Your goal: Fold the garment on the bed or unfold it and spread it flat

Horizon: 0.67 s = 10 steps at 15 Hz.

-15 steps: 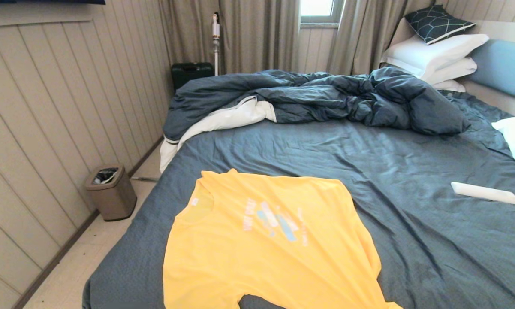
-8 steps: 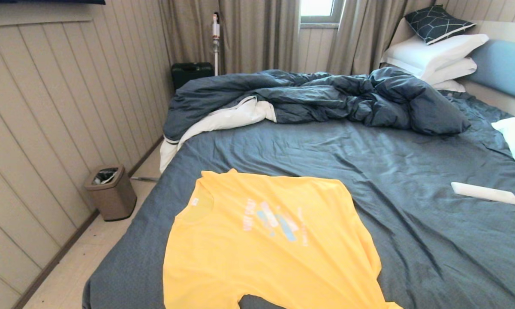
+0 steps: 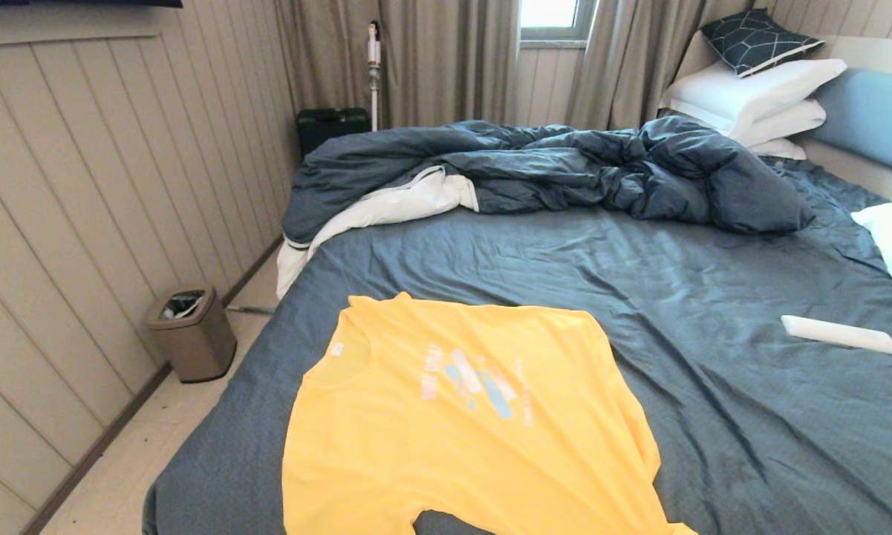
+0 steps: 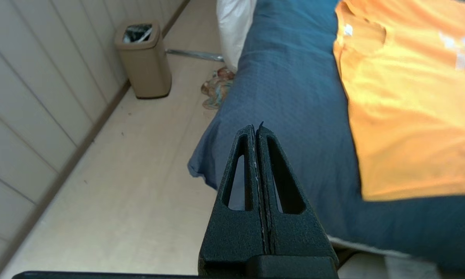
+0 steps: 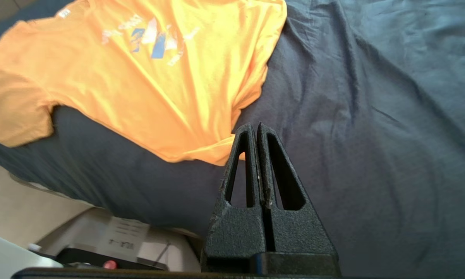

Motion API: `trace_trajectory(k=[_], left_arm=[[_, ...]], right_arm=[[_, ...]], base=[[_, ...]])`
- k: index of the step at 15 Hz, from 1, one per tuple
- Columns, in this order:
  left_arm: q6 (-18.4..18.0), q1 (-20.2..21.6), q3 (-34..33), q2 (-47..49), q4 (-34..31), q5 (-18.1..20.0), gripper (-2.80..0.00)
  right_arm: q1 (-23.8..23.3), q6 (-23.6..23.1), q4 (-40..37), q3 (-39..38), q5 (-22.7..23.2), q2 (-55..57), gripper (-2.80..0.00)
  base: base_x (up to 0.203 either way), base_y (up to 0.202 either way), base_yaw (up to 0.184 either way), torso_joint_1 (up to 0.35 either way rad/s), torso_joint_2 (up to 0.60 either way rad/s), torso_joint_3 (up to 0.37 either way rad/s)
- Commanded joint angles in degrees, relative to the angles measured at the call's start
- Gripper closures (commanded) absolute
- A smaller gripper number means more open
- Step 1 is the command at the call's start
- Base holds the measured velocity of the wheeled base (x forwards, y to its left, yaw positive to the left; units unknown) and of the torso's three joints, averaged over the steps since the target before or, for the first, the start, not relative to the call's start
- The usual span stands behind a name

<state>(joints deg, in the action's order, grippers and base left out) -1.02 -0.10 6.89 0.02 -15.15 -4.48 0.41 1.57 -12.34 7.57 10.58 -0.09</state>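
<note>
On slate bed (image 3: 713,312) – yellow garment (image 3: 460,431) flat (both grippers (image 4: 256,128) (image 5: 256,126) pressed together, empty).

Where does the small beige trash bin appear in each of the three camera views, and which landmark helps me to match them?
Head view: the trash bin stands on the floor at the left, against the panelled wall, beside the bed.
Left wrist view: the bin is in the upper left part, on the floor near the wall.
Right wrist view: not in it.
Shared landmark: the yellow T-shirt lying on the bed shows in all three.
</note>
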Motion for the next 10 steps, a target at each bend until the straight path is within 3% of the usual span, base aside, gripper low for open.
trace_trajectory(k=[1, 3, 6, 8, 10], left_arm=[[-3.6, 0.0, -0.2, 0.2, 0.0, 1.6, 0.0], [-6.1, 0.0, -2.3, 0.2, 3.2, 7.0, 0.0], [-5.8, 0.0, -2.7, 0.2, 4.1, 7.0, 0.0], [-4.9, 0.0, -3.0, 0.2, 5.0, 7.0, 0.0], [-2.0, 0.0, -5.2, 0.2, 11.8, 5.2, 0.0]], right_arm=[[0.0, -1.8, 0.0, 0.0, 0.2, 0.1, 0.0], [0.0, -1.8, -0.2, 0.1, 0.5, 0.1, 0.0], [0.0, 1.8, -0.1, -0.3, -0.1, 0.1, 0.0], [0.0, -2.2, 8.1, -4.2, -3.5, 0.1, 0.0], [0.0, -8.7, 18.5, -7.0, -7.4, 0.1, 0.0]], base=[[0.0, 0.0, 0.0, 0.0, 0.0, 0.0], [0.0, 0.0, 0.0, 0.0, 0.0, 0.0], [0.0, 0.0, 0.0, 0.0, 0.0, 0.0], [0.0, 0.0, 0.0, 0.0, 0.0, 0.0], [0.0, 0.0, 0.0, 0.0, 0.0, 0.0]])
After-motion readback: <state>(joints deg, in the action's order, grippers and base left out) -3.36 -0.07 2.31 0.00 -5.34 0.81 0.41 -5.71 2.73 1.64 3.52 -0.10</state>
